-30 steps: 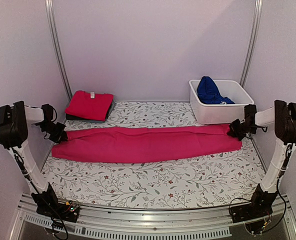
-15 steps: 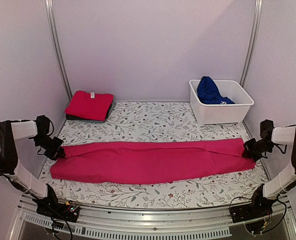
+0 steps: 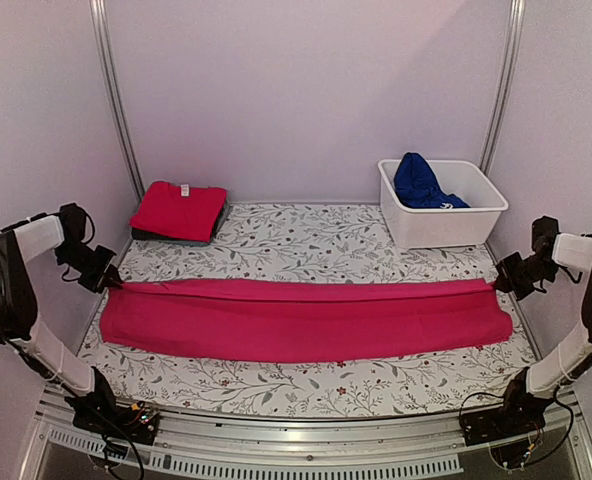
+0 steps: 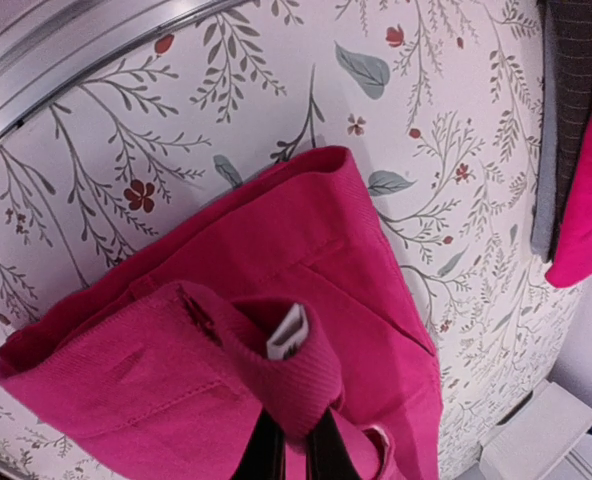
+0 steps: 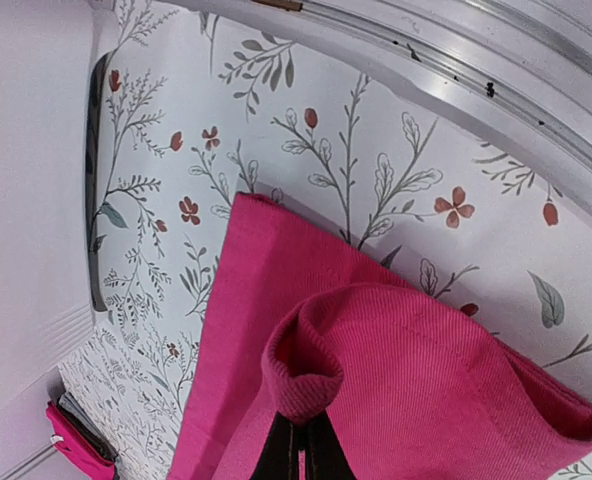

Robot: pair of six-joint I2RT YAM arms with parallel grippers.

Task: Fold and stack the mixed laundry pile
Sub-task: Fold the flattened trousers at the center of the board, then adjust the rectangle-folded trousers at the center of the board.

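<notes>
Surface: floral cloth (image 3: 306,385) covers the table; pale walls behind, metal rail (image 3: 306,432) along the bottom of the frame
Pink garment (image 3: 306,318): long band across the middle of the frame, reaching from the left side to the right side, doubled lengthwise, lying on the floral cloth
Left gripper (image 3: 104,275): pressed together on the left end of the band; the wrist view shows a bunch of fabric with a white tag (image 4: 287,333) pinched at the fingertips
Right gripper (image 3: 508,273): pressed together on the right end; the wrist view shows a rolled fold of fabric pinched, raised just off the floral cloth
Stack: red tee (image 3: 179,208), folded, upper left of the frame, resting on a dark and a grey garment (image 3: 144,236) that are also folded
Tub (image 3: 446,228): upper right of the frame; holds the blue garment (image 3: 419,182), bunched and unfolded
Done (judgement): three garments folded and stacked
In hand (judgement): lengthwise fold of the band, drawn taut between both ends
Left to do (judgement): crosswise folds of the band and its transfer to the stack; blue garment to be lifted out, folded and stacked
Progress (judgement): about halfway
</notes>
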